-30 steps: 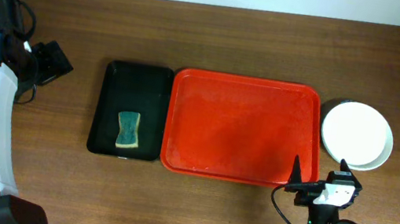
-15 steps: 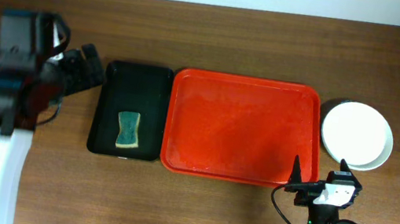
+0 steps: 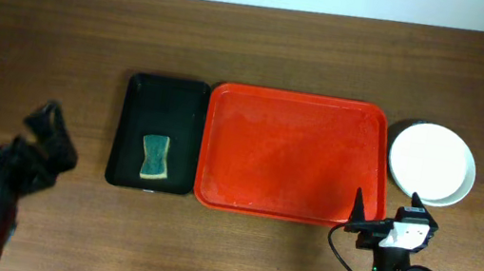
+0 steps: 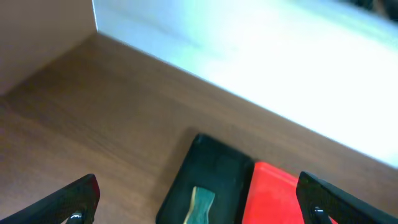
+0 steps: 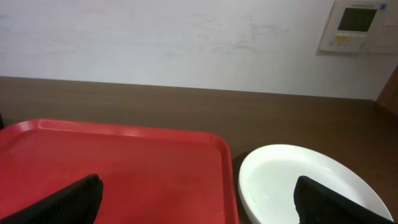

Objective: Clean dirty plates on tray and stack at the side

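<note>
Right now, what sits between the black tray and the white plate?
The red tray lies between the black tray and the white plate; the overhead view shows it.

tray (image 3: 292, 153): red, flat, mid-table | plates (image 3: 430, 164): stacked, white on top, just right of tray

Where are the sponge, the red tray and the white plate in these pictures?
sponge (image 3: 154, 157), overhead view, middle of its green top.
red tray (image 3: 292, 157), overhead view, bare middle of its floor.
white plate (image 3: 430, 162), overhead view, centre of its face.
</note>
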`<action>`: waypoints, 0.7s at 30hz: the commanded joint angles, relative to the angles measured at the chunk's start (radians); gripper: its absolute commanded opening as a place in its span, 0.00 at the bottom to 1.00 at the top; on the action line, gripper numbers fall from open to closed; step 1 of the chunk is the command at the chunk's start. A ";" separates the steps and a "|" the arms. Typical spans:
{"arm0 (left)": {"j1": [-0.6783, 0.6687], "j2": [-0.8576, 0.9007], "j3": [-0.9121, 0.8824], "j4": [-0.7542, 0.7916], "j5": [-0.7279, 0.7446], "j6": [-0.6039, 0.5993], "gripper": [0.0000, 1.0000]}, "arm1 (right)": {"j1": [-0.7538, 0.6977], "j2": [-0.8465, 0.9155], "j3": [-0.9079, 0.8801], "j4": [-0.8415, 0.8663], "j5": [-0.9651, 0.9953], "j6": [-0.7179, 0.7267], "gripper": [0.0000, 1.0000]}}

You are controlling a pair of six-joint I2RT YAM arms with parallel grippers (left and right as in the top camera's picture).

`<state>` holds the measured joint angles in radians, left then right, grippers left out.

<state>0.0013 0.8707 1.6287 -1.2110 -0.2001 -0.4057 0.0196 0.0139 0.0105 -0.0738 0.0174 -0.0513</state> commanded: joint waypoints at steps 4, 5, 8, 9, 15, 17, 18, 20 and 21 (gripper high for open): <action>-0.034 -0.186 -0.023 -0.025 -0.059 0.006 0.99 | -0.009 -0.010 -0.005 -0.008 -0.006 0.011 0.98; -0.034 -0.211 -0.030 -0.025 -0.058 0.006 0.99 | -0.009 -0.010 -0.005 -0.008 -0.006 0.011 0.98; -0.034 -0.312 -0.076 -0.025 -0.058 0.006 0.99 | -0.009 -0.010 -0.005 -0.008 -0.006 0.011 0.98; -0.034 -0.340 -0.092 -0.025 -0.059 0.006 0.99 | -0.009 -0.010 -0.005 -0.008 -0.006 0.011 0.98; -0.037 -0.543 -0.250 -0.024 -0.059 0.006 0.99 | -0.009 -0.010 -0.005 -0.008 -0.006 0.011 0.98; -0.045 -0.616 -0.319 -0.023 -0.059 0.006 0.99 | -0.009 -0.010 -0.005 -0.008 -0.006 0.011 0.98; -0.050 -0.647 -0.351 -0.020 -0.059 0.006 0.99 | -0.009 -0.010 -0.005 -0.008 -0.006 0.011 0.98; -0.056 -0.708 -0.417 -0.008 -0.059 0.005 0.99 | -0.009 -0.010 -0.005 -0.008 -0.006 0.011 0.98; -0.056 -0.745 -0.459 0.007 -0.059 0.005 0.99 | -0.009 -0.009 -0.005 -0.008 -0.006 0.011 0.98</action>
<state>-0.0444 0.2142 1.2720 -1.2266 -0.2447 -0.4053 0.0196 0.0139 0.0105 -0.0742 0.0170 -0.0513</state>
